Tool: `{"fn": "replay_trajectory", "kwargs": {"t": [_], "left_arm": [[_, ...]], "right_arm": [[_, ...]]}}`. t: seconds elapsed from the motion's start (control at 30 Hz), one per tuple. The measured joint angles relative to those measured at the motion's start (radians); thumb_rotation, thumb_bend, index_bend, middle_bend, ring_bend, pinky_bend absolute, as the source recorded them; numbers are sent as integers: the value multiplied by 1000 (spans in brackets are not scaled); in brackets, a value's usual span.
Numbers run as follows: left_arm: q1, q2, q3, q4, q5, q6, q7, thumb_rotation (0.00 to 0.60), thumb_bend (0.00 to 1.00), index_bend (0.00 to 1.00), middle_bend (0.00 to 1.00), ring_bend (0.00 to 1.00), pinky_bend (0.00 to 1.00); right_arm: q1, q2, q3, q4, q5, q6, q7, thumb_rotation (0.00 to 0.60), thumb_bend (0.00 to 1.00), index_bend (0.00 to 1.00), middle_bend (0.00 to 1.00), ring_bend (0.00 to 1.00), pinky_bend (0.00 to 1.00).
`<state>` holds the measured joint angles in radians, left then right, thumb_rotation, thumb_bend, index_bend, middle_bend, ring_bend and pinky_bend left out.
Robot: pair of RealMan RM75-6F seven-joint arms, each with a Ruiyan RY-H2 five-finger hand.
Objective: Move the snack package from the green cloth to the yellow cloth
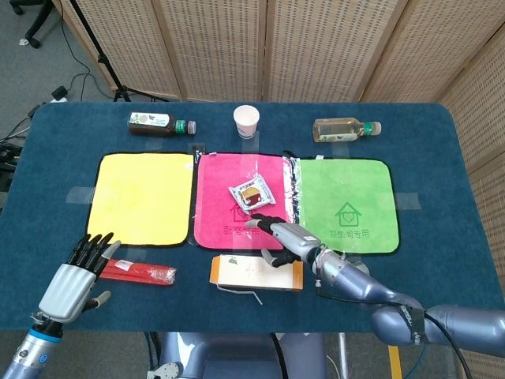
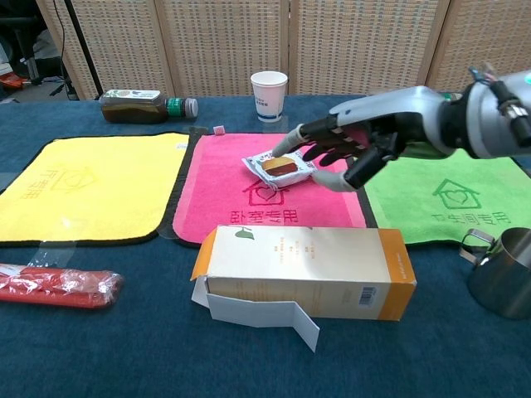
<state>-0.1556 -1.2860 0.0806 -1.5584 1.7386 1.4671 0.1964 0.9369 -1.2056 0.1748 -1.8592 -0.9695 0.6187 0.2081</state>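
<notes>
over the pink cloth [image 1: 237,197] my right hand [image 2: 353,149] hovers, fingers spread and empty, beside the snack package [image 2: 280,165] lying there; i should draw my hand away, leaving the package on the pink cloth.

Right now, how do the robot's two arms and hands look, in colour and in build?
The right robot hand has a silver-grey back with black fingers. Its arm is grey-blue metal with a black cable along it and a small green mark near the wrist. The left robot hand looks the same: pale silver back, black fingers, on a bluish wrist.
</notes>
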Motion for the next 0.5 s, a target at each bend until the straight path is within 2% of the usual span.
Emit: {"fn": "replay_trajectory", "kwargs": {"t": [0.17, 0.27, 0.43, 0.5], "left_arm": [[3, 2, -1, -3, -5, 2, 0, 600, 127, 0, 0, 0, 0], [4, 1, -1, -6, -5, 3, 4, 600, 127, 0, 0, 0, 0], [3, -4, 0, -3, -6, -5, 13, 600, 127, 0, 0, 0, 0], [2, -8, 1, -2, -6, -9, 19, 600, 126, 0, 0, 0, 0]], "right_arm": [[-124, 49, -62, -43, -183, 136, -6, 600, 646, 117, 0, 0, 0], [-223, 65, -118, -33, -341, 271, 11, 600, 646, 117, 0, 0, 0], [-410, 68, -228, 85, -611, 554, 59, 600, 646, 117, 0, 0, 0], [-477, 63, -262, 152, -665, 645, 71, 600, 647, 117, 0, 0, 0]]}}
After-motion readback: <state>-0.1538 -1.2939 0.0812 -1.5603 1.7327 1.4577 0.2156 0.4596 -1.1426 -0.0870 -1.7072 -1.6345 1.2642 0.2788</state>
